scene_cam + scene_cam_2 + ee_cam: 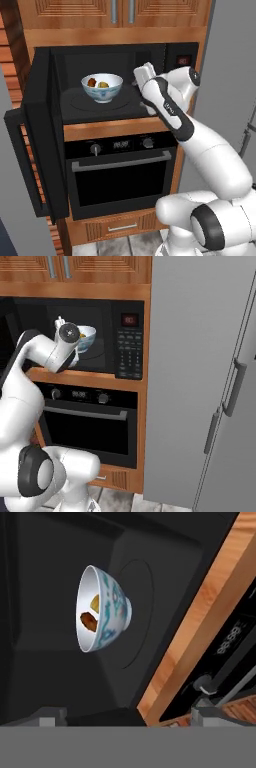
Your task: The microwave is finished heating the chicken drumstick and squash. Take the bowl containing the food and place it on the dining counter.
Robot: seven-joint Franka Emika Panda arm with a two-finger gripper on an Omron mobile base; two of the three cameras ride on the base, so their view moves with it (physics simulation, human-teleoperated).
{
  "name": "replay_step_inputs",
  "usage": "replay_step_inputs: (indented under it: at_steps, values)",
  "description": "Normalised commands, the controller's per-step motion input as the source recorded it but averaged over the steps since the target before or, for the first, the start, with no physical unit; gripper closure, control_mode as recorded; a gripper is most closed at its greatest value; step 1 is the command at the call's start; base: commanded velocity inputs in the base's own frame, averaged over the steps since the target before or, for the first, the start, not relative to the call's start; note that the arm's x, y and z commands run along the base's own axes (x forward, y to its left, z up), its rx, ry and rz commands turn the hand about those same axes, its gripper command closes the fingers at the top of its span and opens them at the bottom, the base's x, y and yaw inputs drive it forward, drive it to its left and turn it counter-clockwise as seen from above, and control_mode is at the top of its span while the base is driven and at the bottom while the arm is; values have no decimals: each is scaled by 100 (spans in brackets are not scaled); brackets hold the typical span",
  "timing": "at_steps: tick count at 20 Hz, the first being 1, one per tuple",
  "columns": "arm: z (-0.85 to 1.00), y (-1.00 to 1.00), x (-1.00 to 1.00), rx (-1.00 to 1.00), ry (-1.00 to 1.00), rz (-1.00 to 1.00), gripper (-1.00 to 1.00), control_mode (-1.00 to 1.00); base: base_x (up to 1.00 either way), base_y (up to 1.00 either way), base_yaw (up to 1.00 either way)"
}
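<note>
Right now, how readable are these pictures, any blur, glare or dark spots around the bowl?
Left base view: soft but evenly lit, the bowl stands out against the dark microwave cavity. Right base view: the arm covers part of the bowl. Hand view: rolled sideways, the cavity very dark, the chicken drumstick and squash still readable; no glare.

One bowl [102, 87] — two food pieces [97, 83]

Base views flanking microwave [100, 85]; rolled close-up.
</note>
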Motion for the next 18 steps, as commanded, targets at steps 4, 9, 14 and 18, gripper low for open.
replay_step_inputs:
  at_steps: [4,9,14,18]
  values:
    - [-18,-21,69,-7,1,4,-100,-100,0,0,0]
    - [-26,4,75,-9,1,1,-100,-100,0,0,0]
    - [-21,20,78,-7,3,0,-100,-100,0,0,0]
    - [-9,45,69,-3,2,0,-100,-100,0,0,0]
